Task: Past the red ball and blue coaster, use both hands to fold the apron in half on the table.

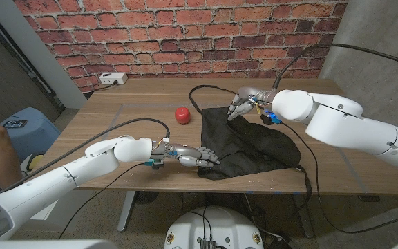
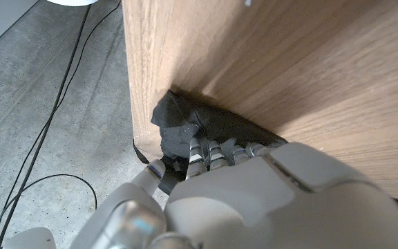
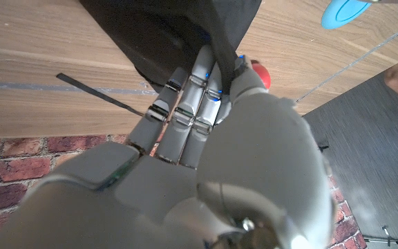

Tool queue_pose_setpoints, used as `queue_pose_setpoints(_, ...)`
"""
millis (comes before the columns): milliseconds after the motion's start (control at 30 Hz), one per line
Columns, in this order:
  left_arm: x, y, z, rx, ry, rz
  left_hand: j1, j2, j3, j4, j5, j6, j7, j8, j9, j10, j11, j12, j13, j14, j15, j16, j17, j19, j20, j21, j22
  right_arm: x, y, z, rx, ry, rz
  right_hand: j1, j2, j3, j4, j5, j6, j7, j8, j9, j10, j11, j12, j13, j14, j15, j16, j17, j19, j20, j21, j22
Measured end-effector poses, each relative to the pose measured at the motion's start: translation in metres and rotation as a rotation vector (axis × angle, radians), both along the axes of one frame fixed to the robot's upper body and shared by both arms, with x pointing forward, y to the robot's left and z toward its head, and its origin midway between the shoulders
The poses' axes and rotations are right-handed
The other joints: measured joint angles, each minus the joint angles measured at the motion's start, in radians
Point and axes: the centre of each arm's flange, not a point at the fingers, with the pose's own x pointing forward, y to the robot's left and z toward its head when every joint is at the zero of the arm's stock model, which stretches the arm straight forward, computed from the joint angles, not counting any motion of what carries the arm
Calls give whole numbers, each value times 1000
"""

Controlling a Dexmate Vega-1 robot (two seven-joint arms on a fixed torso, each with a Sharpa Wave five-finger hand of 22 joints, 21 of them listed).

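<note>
Head view shows your left hand [image 1: 197, 156] resting on the near corner of the black apron [image 1: 247, 142]; the left wrist view shows that corner bunched under its fingers [image 2: 197, 149] at the worktop's edge. Your right hand [image 1: 242, 102] pinches the far corner, cloth pulled up between its fingers [image 3: 206, 69]. Beyond them, one wooden worktop [image 1: 116, 117] stands before a brick wall [image 1: 171, 28]. One apron lies crumpled between your hands; one red ball [image 1: 182, 115] sits just beside it; one blue coaster [image 3: 347, 10] lies near your left arm.

apron [image 1: 249, 144] mid-table, ball [image 1: 182, 115] just left of it; left hand [image 1: 197, 157] at near corner, right hand [image 1: 243, 104] at far edge
</note>
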Motion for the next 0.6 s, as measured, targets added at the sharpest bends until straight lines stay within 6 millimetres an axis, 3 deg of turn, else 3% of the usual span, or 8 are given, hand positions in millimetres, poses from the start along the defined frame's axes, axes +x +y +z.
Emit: queue_pose_setpoints(600, 0, -3, 0, -9, -1, -1, 0, 0, 0, 0, 0, 0, 0, 0, 0, 0, 0, 0, 0, 0, 0, 0, 0, 0, 0, 0, 0, 4, 17, -20, 5, 52, 46, 0, 0, -4, 4, 0, 0, 0, -10, 5, 0, 0, 0, 1, 3, 1, -12, 0, 0, 0, 0, 0)
